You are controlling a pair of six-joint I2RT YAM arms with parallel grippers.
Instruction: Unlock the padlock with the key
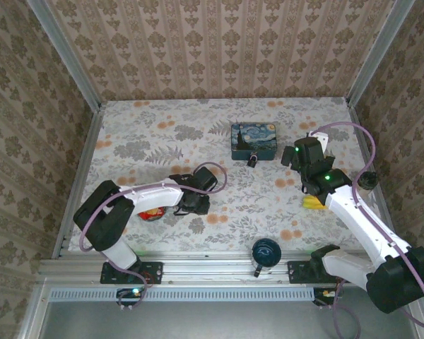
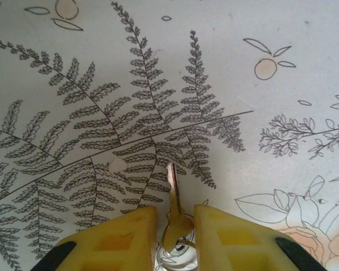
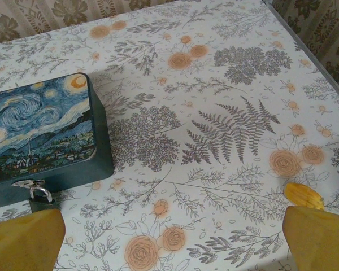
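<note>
My left tool [image 2: 175, 211] sits low over the desk [image 1: 148, 134], well to the left of the painted tin [image 3: 42, 127]. The key [image 2: 172, 189] lies between its two yellow fingers [image 2: 121, 237], blade pointing out ahead, head and ring tucked back in the gap. The jaws stand only a little apart. From the wrist view I cannot tell whether they pinch the key or merely stand either side of it.

The padlock [image 3: 38, 193] hangs on the hasp at the front of the tin, near the far middle of the desk. Its silvery shackle is through the hasp and, as far as I can make out, closed.

My right tool [image 3: 172, 228] hangs just to the right of the tin, looking across at it. Its fingers are spread wide and there is nothing between them.

I judge the task to be at an early stage. The key is at the left tool but well apart from the lock, and nothing has gone into the keyway. What is left is nearly everything:
- get a sure hold on the key
- carry it across to the tin
- likely steady the small lock body with the right tool
- line the blade up and push it in
- turn it until the shackle springs free
</note>
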